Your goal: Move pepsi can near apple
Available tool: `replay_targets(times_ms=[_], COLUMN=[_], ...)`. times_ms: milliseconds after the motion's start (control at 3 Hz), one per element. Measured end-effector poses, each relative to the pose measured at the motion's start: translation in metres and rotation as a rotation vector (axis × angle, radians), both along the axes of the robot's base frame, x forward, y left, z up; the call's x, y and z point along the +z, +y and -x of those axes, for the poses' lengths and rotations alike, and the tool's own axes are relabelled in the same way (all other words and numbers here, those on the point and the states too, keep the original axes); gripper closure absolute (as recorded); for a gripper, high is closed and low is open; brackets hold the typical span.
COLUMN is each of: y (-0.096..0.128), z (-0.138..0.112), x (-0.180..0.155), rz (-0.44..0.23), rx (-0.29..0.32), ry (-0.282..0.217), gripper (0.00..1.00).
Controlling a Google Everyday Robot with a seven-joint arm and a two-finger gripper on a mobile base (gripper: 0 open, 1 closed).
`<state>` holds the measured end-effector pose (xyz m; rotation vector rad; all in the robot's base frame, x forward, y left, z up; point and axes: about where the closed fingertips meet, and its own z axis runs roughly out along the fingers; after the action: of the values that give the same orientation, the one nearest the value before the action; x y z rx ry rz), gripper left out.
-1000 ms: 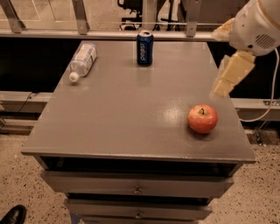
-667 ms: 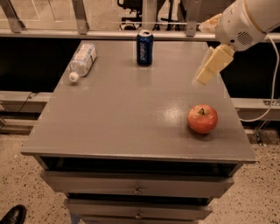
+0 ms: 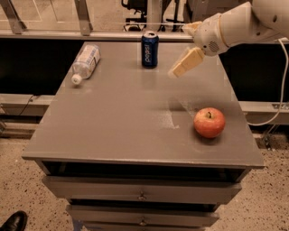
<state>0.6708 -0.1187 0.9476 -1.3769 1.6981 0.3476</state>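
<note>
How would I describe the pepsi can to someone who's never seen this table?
On the grey table with drawers, look at the middle of the far edge. The pepsi can stands upright there, the end effector hovering just to its right. Unlike the clear bottle lying at far left and the red apple at front right, it is dark blue with white lettering.

This looks like an office or robotics lab. A grey metal cabinet with shallow drawers stands on a speckled beige stone-chip floor. The black wheeled base of an office chair shows beyond a long grey rail, and a thin white cable trails at the right. The robot's cream-coloured gripper hangs above the far right part of the cabinet top.
</note>
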Motion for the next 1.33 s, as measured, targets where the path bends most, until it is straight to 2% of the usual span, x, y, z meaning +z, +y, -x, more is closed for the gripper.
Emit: replay_targets(times_ms=[333,667,1000,1333], y=[0.001,0.011,0.018,0.023], z=[0.001,-0.015,-0.043,-0.076], x=[0.001,0.004,0.0,-0.013], rz=[0.003,-0.056,-0.132,-0.176], rx=[0.002,0.001,-0.036,-0.073], ry=[0.0,-0.046,-0.075,-0.073], gripper=[0.0,0.0,0.0,0.0])
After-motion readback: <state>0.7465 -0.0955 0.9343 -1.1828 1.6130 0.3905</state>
